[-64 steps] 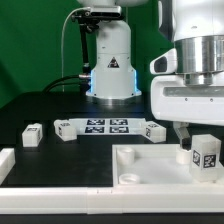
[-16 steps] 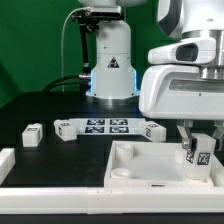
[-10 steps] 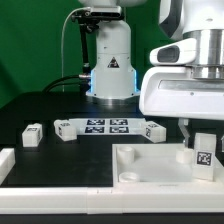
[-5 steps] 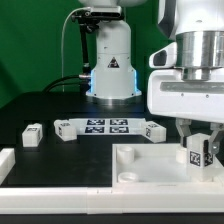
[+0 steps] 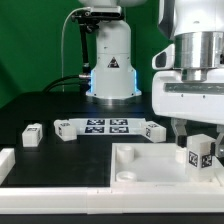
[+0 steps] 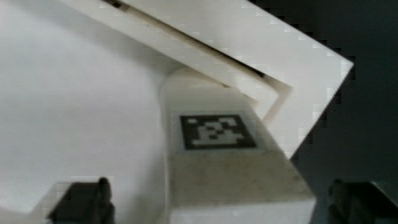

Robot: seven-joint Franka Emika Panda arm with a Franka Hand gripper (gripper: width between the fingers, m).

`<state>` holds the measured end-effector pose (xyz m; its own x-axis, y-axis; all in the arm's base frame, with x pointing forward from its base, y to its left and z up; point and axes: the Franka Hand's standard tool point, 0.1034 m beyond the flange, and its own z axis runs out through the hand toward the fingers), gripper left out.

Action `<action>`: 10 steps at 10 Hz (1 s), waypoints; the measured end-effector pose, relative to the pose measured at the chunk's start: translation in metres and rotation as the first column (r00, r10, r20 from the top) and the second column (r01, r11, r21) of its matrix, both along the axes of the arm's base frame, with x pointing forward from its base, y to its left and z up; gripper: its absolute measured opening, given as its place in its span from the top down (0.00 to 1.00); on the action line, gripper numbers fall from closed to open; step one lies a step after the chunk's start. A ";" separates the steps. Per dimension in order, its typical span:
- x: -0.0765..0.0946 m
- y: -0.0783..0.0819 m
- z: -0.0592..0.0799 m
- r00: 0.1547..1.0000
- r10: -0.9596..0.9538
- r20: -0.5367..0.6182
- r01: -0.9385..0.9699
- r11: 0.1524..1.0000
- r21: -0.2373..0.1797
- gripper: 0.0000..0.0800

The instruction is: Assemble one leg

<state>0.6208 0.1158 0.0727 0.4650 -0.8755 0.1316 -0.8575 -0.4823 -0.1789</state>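
From my station the leg looks like smooth matt white plastic, its tag printed flat black and white. The tray has the same white plastic look. The surface appears dull black.

A green backdrop is hanging behind the scene, darker toward the exterior view's left. A black table is lying beneath everything, its surface matte and catching little light. Even lighting is falling from above, leaving only soft shadows on the tabletop
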 end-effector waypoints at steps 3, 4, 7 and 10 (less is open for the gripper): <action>0.004 0.003 0.007 0.899 0.435 0.040 -0.428 0.896 -0.116 0.19; 0.007 -0.002 0.007 0.815 0.578 0.040 -0.564 0.808 -0.172 0.19; 0.008 -0.004 0.007 0.609 0.793 -0.027 -0.772 0.584 -0.249 0.19; 0.002 -0.002 0.003 0.424 0.900 -0.099 -0.877 0.381 -0.292 0.19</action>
